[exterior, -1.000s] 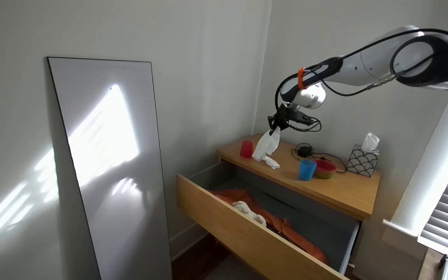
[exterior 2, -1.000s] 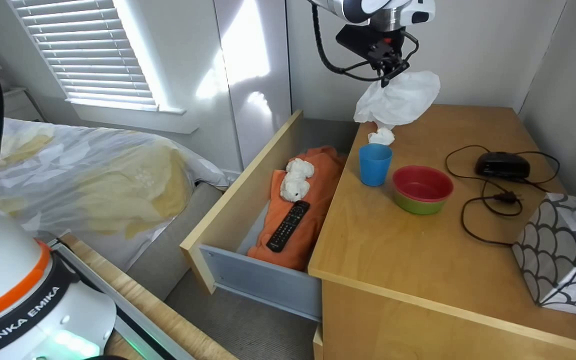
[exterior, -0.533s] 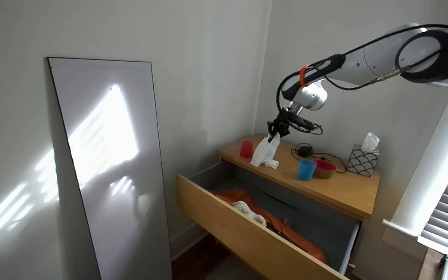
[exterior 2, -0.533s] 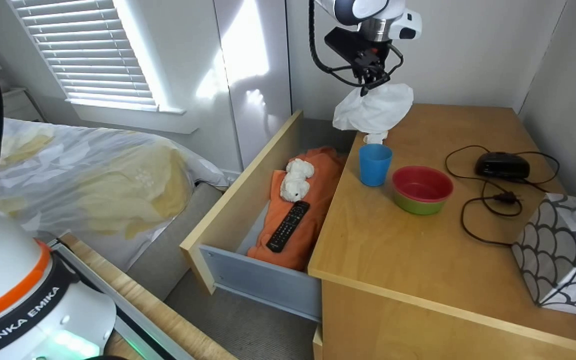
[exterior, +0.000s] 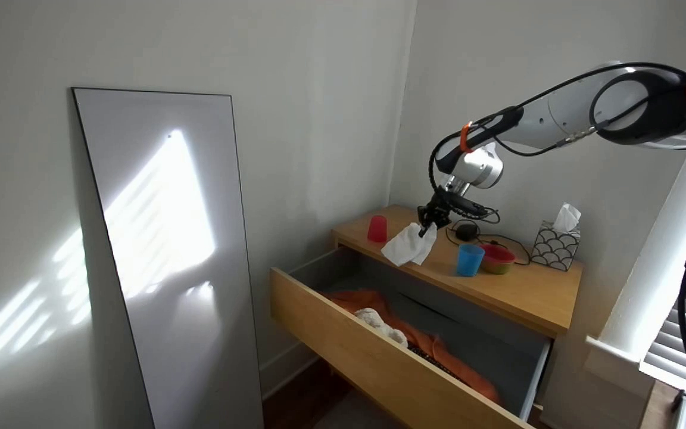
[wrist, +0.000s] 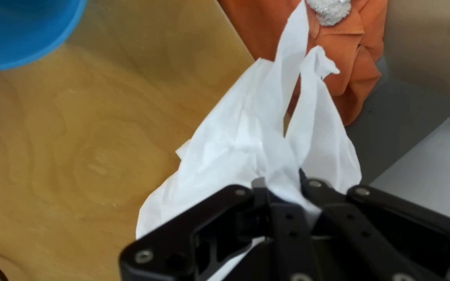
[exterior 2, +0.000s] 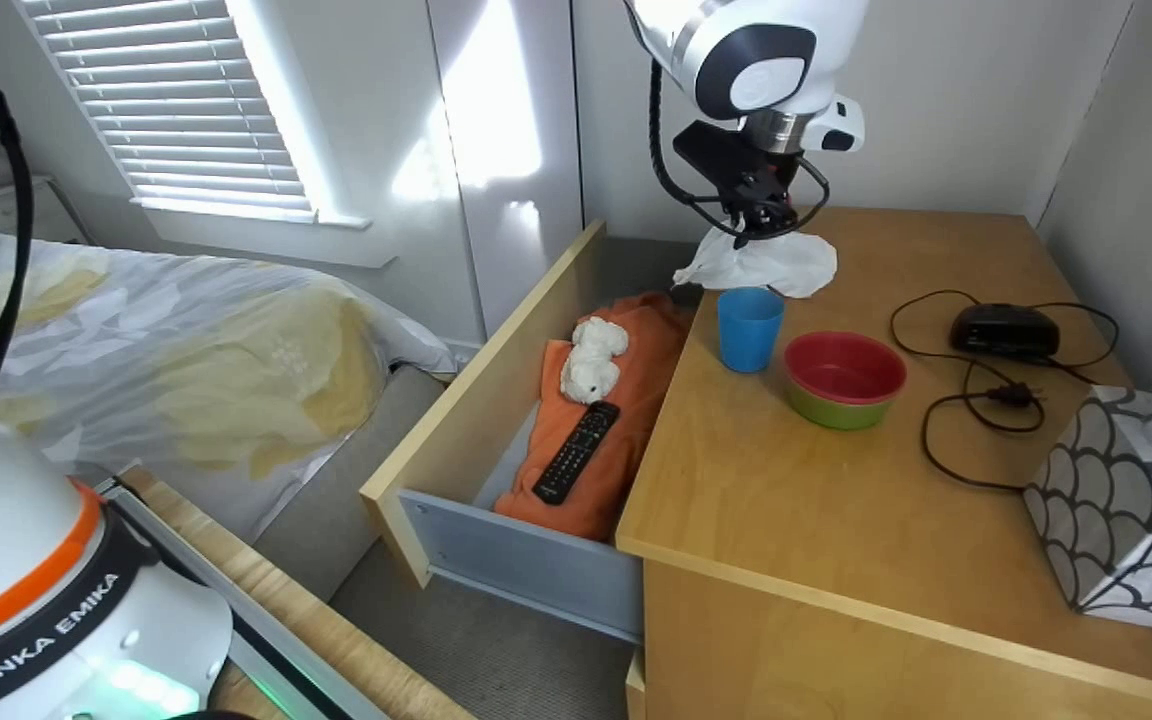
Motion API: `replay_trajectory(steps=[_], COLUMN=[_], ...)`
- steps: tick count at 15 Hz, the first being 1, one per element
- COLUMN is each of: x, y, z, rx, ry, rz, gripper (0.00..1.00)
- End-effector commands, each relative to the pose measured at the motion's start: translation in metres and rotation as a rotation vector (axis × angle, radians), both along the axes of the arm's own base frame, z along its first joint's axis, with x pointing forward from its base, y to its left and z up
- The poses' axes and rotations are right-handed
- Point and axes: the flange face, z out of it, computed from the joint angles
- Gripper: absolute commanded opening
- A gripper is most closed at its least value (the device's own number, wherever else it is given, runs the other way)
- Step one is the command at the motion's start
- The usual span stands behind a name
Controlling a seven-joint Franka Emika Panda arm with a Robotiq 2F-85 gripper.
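My gripper [wrist: 283, 185] is shut on a white tissue [wrist: 229, 156], which is pinched between the fingertips and fans out around them. In both exterior views the black gripper [exterior: 425, 231] points down just above the front edge of the wooden dresser top [exterior 2: 896, 500], with the tissue [exterior: 405, 245] hanging below it. Loose tips of the tissue reach past that edge over the open drawer [exterior: 379, 351]. Whether the tissue rests on the wood I cannot tell. A blue cup [exterior 2: 750, 330] stands near the gripper and hides a bit of the tissue [exterior 2: 776, 265].
The drawer holds an orange cloth [exterior 2: 626, 430], a white plush toy [exterior 2: 593, 360] and a black remote [exterior 2: 576, 452]. On the dresser are a red cup [exterior: 377, 229], a red-green bowl [exterior 2: 844, 380], a black device [exterior 2: 1004, 330] with cables, and a tissue box [exterior 2: 1126, 500].
My gripper has come down toward the dresser top with the tissue. The tissue, earlier hanging long with a crumpled lower end, now spreads out lower at the front edge.
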Motion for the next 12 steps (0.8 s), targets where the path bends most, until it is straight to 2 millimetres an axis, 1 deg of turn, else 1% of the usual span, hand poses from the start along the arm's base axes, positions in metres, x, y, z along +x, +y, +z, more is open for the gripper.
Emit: replay_trajectory(steps=[1, 3, 6, 7, 8, 9, 12], x=[0.008, 0.012, 0.022, 0.026, 0.028, 0.031, 0.035], y=[-0.007, -0.005, -0.001, 0.000, 0.001, 0.002, 0.006], z=[-0.028, -0.036, -0.038, -0.036, -0.035, -0.034, -0.034], rx=[-0.024, -0.060, -0.141, -0.172, -0.193, -0.215, -0.260], ry=[0.000, -0.006, -0.013, -0.019, -0.021, -0.024, -0.007], rz=[0.067, 0.112, 0.167, 0.179, 0.188, 0.198, 0.224], gripper=[0.00, 0.00, 0.00, 0.26, 0.27, 0.32, 0.56])
